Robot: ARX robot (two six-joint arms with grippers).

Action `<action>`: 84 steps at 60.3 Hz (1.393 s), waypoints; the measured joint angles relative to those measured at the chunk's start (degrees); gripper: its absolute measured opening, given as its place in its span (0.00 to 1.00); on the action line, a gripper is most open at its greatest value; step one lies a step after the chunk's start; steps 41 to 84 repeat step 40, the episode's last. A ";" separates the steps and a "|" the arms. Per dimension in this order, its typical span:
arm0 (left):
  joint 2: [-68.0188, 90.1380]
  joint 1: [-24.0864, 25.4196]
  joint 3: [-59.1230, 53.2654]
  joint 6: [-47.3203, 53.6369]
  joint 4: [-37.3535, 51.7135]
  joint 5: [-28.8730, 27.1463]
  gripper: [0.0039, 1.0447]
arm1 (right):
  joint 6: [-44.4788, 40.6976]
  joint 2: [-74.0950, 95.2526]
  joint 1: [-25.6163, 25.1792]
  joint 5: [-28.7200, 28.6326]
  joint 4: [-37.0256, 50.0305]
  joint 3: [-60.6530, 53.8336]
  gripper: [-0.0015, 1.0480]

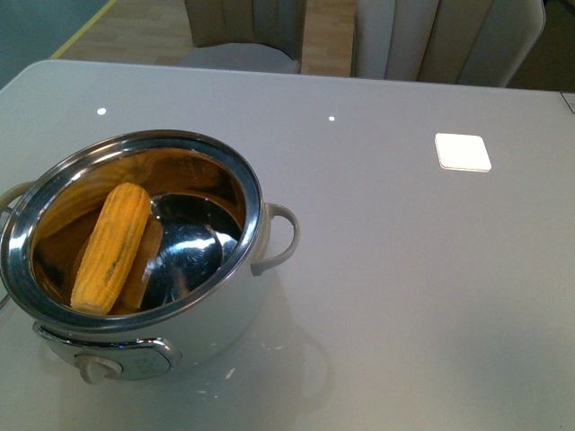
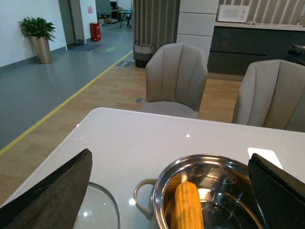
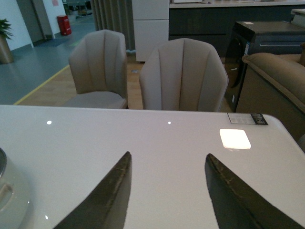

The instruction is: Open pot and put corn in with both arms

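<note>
Stiff, ridged corn [image 1: 112, 247] lies in the pot [image 1: 256, 202] below the left tool [image 2: 167, 191]; mid-cob probably grips best. Both tools gape empty.

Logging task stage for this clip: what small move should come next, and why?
Probably none beyond backing both arms away. The corn already lies inside the open pot, the glass lid sits on the table beside it, and both the left gripper and the right gripper are open, holding nothing.
</note>
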 joint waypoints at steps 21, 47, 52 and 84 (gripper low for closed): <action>-0.02 0.00 0.00 0.00 0.00 -0.02 0.94 | 0.00 0.00 -0.02 0.00 0.00 0.00 0.92; 0.00 0.00 0.00 0.00 0.00 0.00 0.94 | 0.00 0.00 0.00 0.00 0.00 0.00 0.92; 0.00 0.00 0.00 0.00 0.00 0.00 0.94 | 0.00 0.00 0.00 0.00 0.00 0.00 0.92; 0.00 0.00 0.00 0.00 0.00 0.00 0.94 | 0.00 0.00 0.00 0.00 0.00 0.00 0.92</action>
